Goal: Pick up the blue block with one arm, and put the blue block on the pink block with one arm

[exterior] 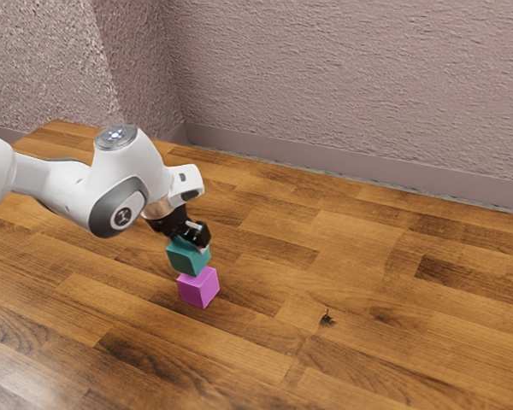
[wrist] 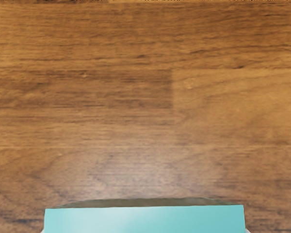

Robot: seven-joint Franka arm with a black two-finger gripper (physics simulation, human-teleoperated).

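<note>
- Our gripper hangs at the end of the arm, which reaches in from the exterior view's left. It sits right at the top of the blue block. We cannot tell whether it clasps the block or has let it go.
- The blue block, more teal in colour, lies straight below the gripper. In the wrist view its top face sits just under the hand.
- The pink block lies directly beneath the blue one. The two appear to touch, blue on top and set slightly toward the exterior view's left.
- We judge that the coming move depends on this vertical line-up. The stack looks nearly made, and that small offset decides whether the blue block rests steady.
- Both blocks are cubes, so no long axis matters.
- The wooden table spreads around the blocks, with a small dark mark near them.
- Farthest back stands the rough wall.
</note>
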